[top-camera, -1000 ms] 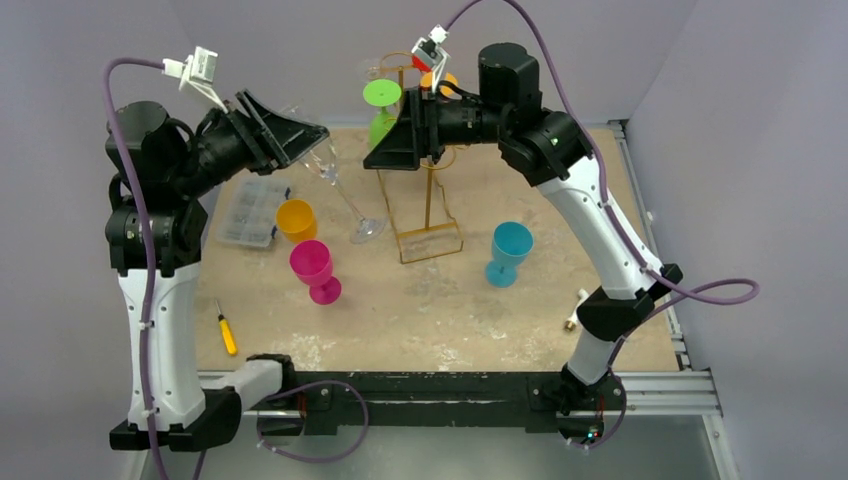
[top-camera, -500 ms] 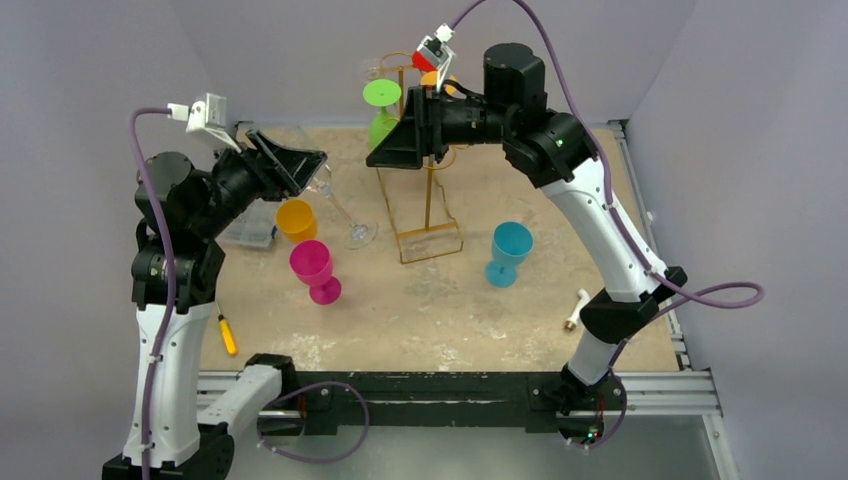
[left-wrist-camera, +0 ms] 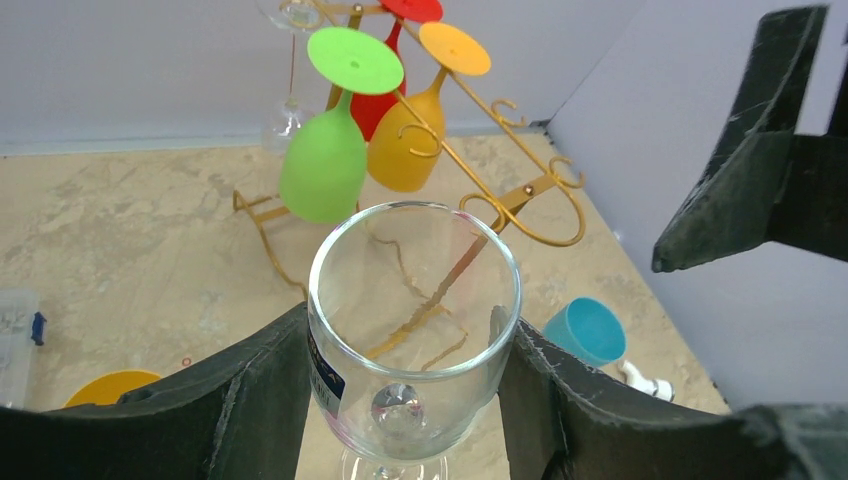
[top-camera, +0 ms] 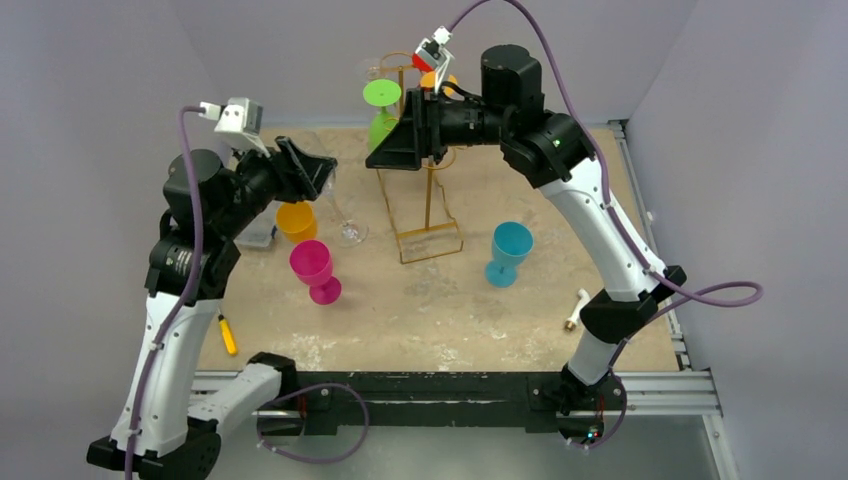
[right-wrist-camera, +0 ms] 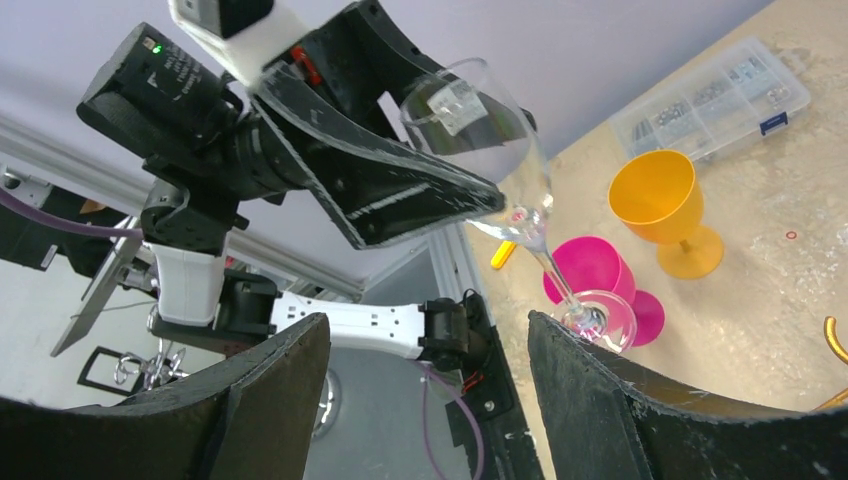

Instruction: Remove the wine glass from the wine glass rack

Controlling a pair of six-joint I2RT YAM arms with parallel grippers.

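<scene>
A clear wine glass (left-wrist-camera: 415, 300) sits tilted in my left gripper (left-wrist-camera: 405, 332), whose jaws are shut on its bowl. From above, the left gripper (top-camera: 318, 172) is left of the gold wine glass rack (top-camera: 430, 205), and the glass foot (top-camera: 350, 232) is well above the table. Green (left-wrist-camera: 322, 165), orange (left-wrist-camera: 405, 140) and red (left-wrist-camera: 375, 100) glasses hang upside down on the rack (left-wrist-camera: 520, 195), with another clear one (left-wrist-camera: 285, 120) behind. My right gripper (top-camera: 385, 150) stands open beside the rack's upper arms, holding nothing (right-wrist-camera: 430, 400).
A pink goblet (top-camera: 315, 270) and an orange goblet (top-camera: 296, 220) stand just left of the held glass's foot. A teal goblet (top-camera: 510, 250) stands right of the rack base. A clear parts box (right-wrist-camera: 710, 100), a yellow screwdriver (top-camera: 228, 330) and a small white fitting (top-camera: 575, 310) lie on the table.
My left arm has moved downward with the clear glass, bringing its foot lower. The right arm has barely moved.
</scene>
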